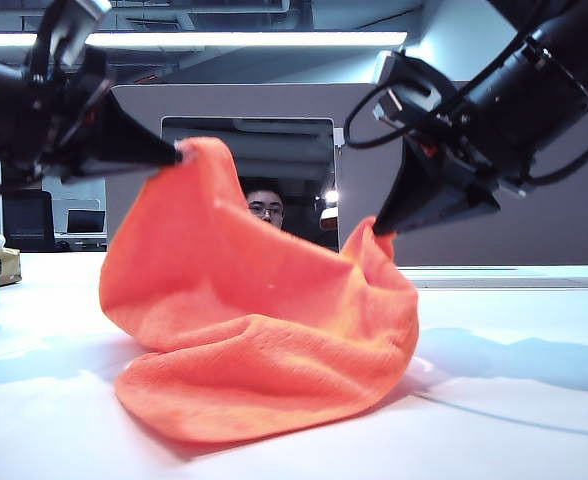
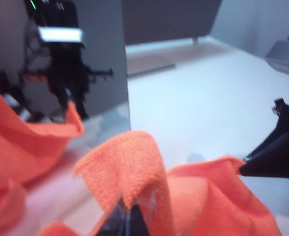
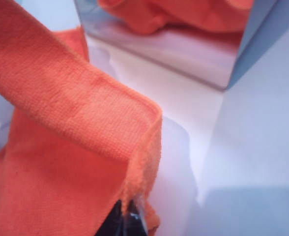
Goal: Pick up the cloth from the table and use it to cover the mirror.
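- I see my left gripper [image 1: 174,155] raised at upper left, fingers clamped on a corner of the cloth [image 1: 259,330].
- My right gripper [image 1: 382,228] angles down, pinching the opposite corner.
- One cloth sags onto the table [image 1: 514,400]; one mirror [image 1: 264,160] stands behind.

Both arms are black. The left gripper [image 1: 174,154] tapers to a dark pointed wedge, with a green light glowing on the housing behind it. The right gripper [image 1: 384,225] has the same wedge shape, black cables looping above it and small red marks on its wrist.
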